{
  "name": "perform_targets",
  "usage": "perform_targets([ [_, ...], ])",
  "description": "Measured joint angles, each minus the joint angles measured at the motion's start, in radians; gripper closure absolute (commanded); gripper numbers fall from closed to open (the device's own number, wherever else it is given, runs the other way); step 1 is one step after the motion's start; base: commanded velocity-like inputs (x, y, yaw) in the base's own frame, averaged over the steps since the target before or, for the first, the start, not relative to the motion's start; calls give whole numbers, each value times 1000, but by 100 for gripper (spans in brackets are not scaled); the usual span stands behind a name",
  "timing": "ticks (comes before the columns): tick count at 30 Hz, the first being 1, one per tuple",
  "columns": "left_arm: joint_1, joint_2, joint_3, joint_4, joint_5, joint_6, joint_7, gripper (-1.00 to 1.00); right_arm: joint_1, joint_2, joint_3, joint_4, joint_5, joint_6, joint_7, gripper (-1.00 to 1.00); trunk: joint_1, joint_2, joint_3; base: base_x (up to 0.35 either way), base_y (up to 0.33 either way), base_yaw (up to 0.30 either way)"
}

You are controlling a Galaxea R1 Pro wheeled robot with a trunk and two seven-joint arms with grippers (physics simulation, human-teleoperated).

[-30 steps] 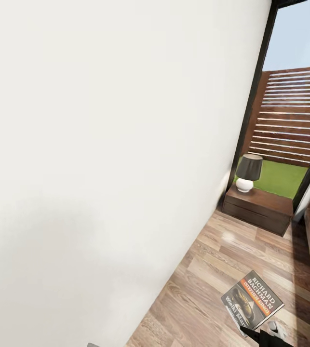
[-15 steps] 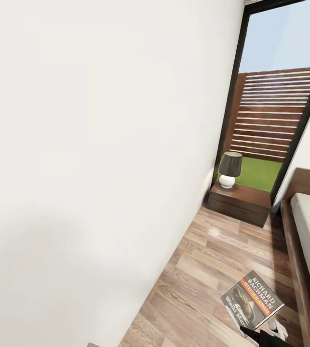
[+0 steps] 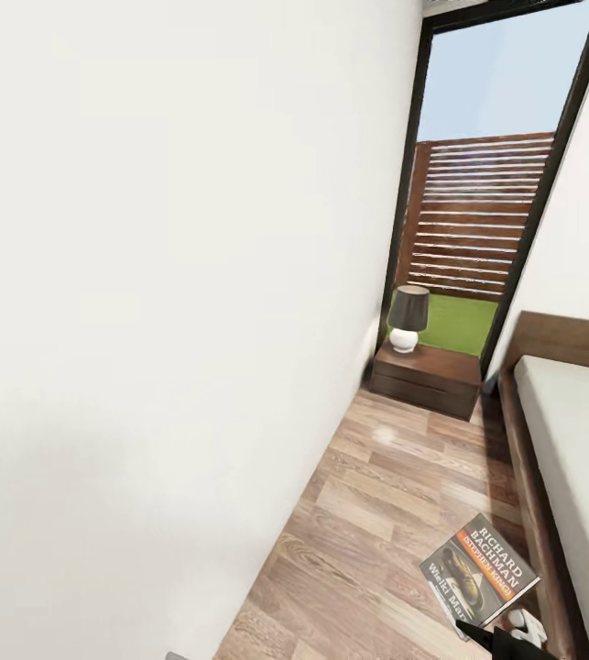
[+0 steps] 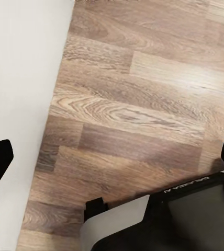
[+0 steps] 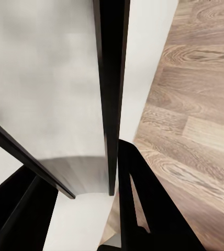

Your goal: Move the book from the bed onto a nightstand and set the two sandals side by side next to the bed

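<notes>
The book (image 3: 480, 571), a thick hardcover with a dark cover, an orange band and white "Richard Bachman" lettering, shows in the head view low and to the right, held up above the plank floor (image 3: 395, 513) at the tip of the right gripper (image 3: 505, 635), cover face up; its long axis runs on a diagonal, one corner toward the white wall (image 3: 166, 302), the opposite one toward the bed (image 3: 569, 440), with the lettering slanting along that diagonal. Bed: dark wood frame, pale mattress, along the right edge. Nightstand (image 3: 427, 376): dark, two drawers, at the far end of the floor strip against the wall, bearing a lamp (image 3: 408, 318) with dark shade and white base. Behind it, a tall dark-framed window (image 3: 477, 211) onto grass and a slatted fence. Left wrist view: left gripper (image 4: 112, 167), fingers spread wide at either edge, nothing between them, plank floor and wall beneath, part of the robot's base (image 4: 169, 219) near. Right wrist view: right gripper's dark fingers well apart, clamping the book across its two covers, floor beside.
</notes>
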Motion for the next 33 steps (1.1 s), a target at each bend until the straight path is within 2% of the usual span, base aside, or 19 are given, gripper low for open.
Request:
perform_targets([
  [7,0,0,0,0,0,0,0,-100,0,0,0,0,0,0,0,100,0,0,0,22,0,-197],
  [16,0,0,0,0,0,0,0,-100,0,0,0,0,0,0,0,100,0,0,0,171,-49,-198],
  [33,0,0,0,1,-1,0,0,-100,0,0,0,0,0,0,0,100,0,0,0,8,-3,-198],
])
